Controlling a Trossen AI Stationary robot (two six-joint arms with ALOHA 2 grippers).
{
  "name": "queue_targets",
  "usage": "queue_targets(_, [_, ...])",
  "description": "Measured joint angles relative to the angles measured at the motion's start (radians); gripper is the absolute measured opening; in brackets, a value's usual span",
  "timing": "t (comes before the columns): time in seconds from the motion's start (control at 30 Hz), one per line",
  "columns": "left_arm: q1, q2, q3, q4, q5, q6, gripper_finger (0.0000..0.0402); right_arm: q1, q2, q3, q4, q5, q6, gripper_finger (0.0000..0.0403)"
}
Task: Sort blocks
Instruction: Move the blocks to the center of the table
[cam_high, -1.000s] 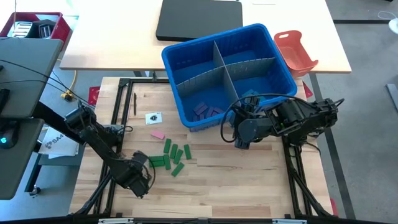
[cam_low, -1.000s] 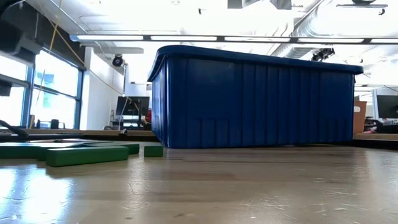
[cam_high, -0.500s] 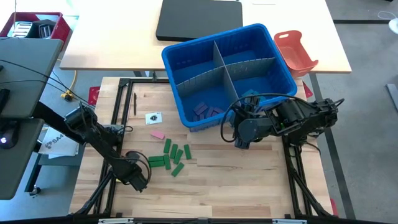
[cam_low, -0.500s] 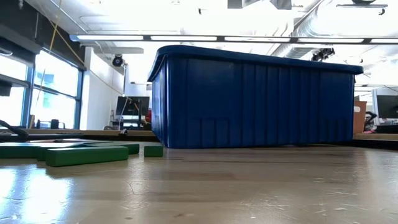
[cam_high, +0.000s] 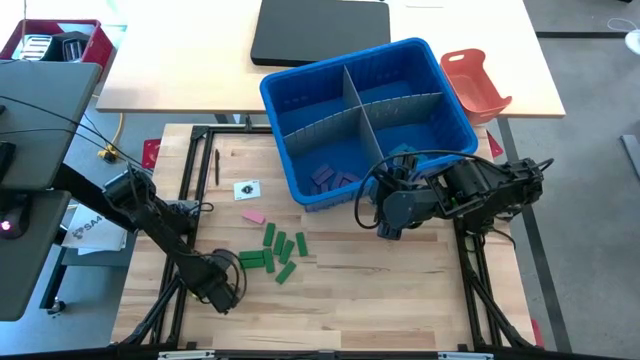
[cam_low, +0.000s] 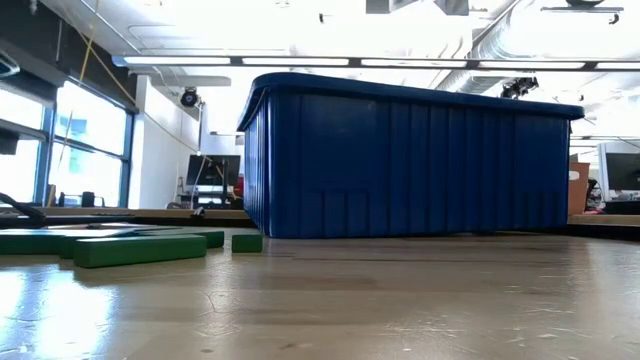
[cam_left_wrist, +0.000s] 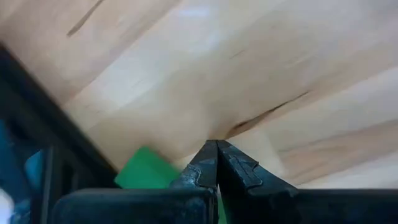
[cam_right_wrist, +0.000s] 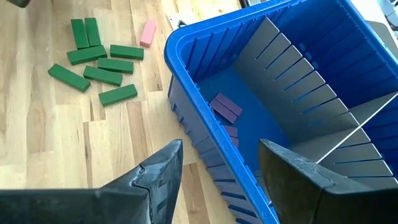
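Observation:
Several green blocks (cam_high: 280, 252) (cam_right_wrist: 99, 62) (cam_low: 140, 248) lie flat on the wooden table, with a pink block (cam_high: 253, 216) (cam_right_wrist: 148, 32) just beyond them. Purple blocks (cam_high: 330, 175) (cam_right_wrist: 225, 107) lie in the near-left compartment of the blue bin (cam_high: 270, 95). My left gripper (cam_high: 222, 290) (cam_left_wrist: 216, 146) is shut and points down close over the table near its left front. A green block (cam_left_wrist: 146, 171) shows partly behind its fingers; I cannot tell if they touch it. My right gripper (cam_high: 388, 228) (cam_right_wrist: 221, 148) hangs open above the bin's near wall and holds nothing.
The bin (cam_low: 410, 160) has grey slotted dividers (cam_high: 365, 105). An orange-red tray (cam_high: 475, 80) and a black flat case (cam_high: 320, 30) lie on the far table. A white tag (cam_high: 246, 189) lies near the pink block. Black frame rails (cam_high: 190, 170) edge the table; bare wood lies at the front right.
My left gripper has sunk toward the table near the green blocks and tipped to point more straight down, staying shut. The blocks have not moved.

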Motion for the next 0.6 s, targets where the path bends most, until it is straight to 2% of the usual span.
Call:
queue_targets(0.13, [0.016, 0.005, 0.081, 0.023, -0.221, 0.016, 0.0, 0.0, 0.0, 0.0, 0.0, 0.0, 0.0, 0.0204])
queue_targets(0.2, [0.017, 0.001, 0.116, -0.07, -0.239, 0.012, 0.0, 0.0, 0.0, 0.0, 0.0, 0.0, 0.0, 0.0204])
queue_targets(0.37, [0.012, 0.002, 0.137, -0.186, -0.047, -0.017, 0.0, 0.0, 0.0, 0.0, 0.003, 0.0, 0.0, 0.0204])
queue_targets(0.6, [-0.007, 0.004, 0.078, -0.188, 0.164, -0.071, 0.0, 0.0, 0.0, 0.0, 0.003, 0.0, 0.0, 0.0204])
